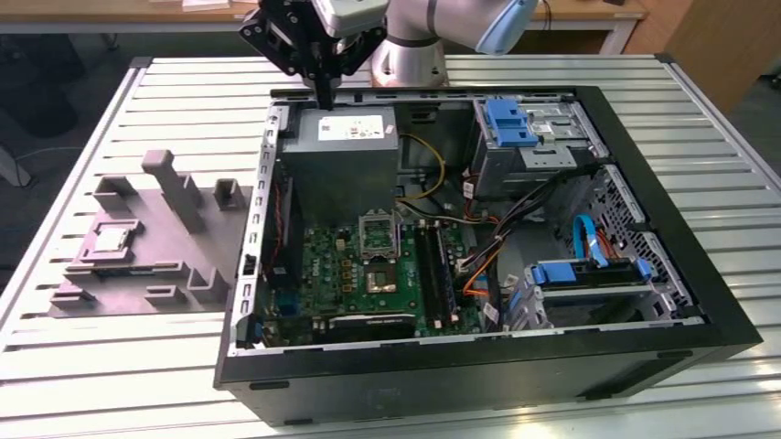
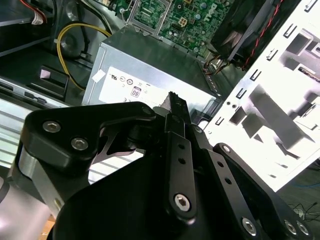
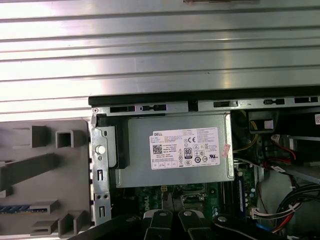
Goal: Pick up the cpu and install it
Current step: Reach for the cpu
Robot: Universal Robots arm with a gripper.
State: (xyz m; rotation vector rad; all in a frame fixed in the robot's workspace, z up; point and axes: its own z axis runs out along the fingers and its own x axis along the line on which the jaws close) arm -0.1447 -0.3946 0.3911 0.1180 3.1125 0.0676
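The cpu (image 1: 112,240), a small silvery square chip, lies flat in a recess of the grey tray (image 1: 134,274) on the exterior view's left, outside the computer case. My gripper (image 1: 327,99) hangs high over the far edge of the case, above the grey power supply (image 1: 342,151), well away from the cpu. Its black fingers (image 2: 175,107) are pressed together with nothing between them. The metal-framed socket (image 1: 379,234) sits on the green motherboard (image 1: 354,274) inside the case, below the power supply.
The open black case (image 1: 683,302) holds cables, blue drive brackets (image 1: 509,122) and a yellow wire (image 1: 430,165). The power supply (image 3: 175,150) lies directly under the wrist. The tray (image 3: 45,200) carries upright blocks. The slatted metal table (image 3: 160,45) extends around everything.
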